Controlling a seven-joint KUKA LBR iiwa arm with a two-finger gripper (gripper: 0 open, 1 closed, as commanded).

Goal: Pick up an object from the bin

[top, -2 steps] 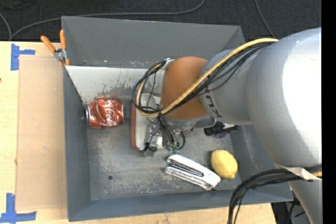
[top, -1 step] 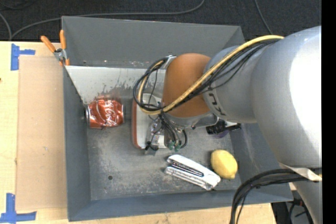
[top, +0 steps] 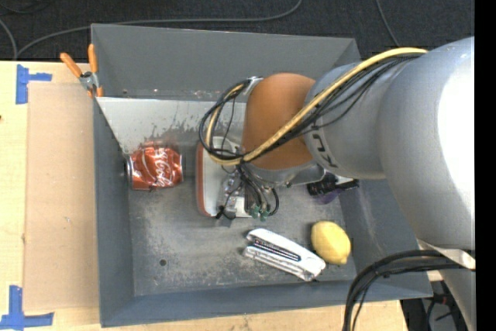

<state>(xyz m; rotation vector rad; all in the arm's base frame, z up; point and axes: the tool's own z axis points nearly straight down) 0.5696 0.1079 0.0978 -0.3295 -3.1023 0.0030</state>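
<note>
Grey and scuffed, the floor of the bin (top: 178,260) holds a few small things. A big silver arm (top: 411,136) comes in from the right, with a round orange cover (top: 279,116) and black and yellow cables (top: 221,128) at its end. Under the cover, the pincer (top: 246,204) is down low in the middle of the bin. I cannot tell how far open it is, or if it has hold of anything. Just to its left is a flat white thing with an orange edge (top: 203,182), standing up on its side. Further left, a squashed red can (top: 155,167) lies by the left wall. On the near side of the pincer lies a white stapler (top: 283,252), and a yellow lemon (top: 332,243) sits just right of it. A small dark purple thing (top: 329,188) pokes out from under the arm on the right.
</note>
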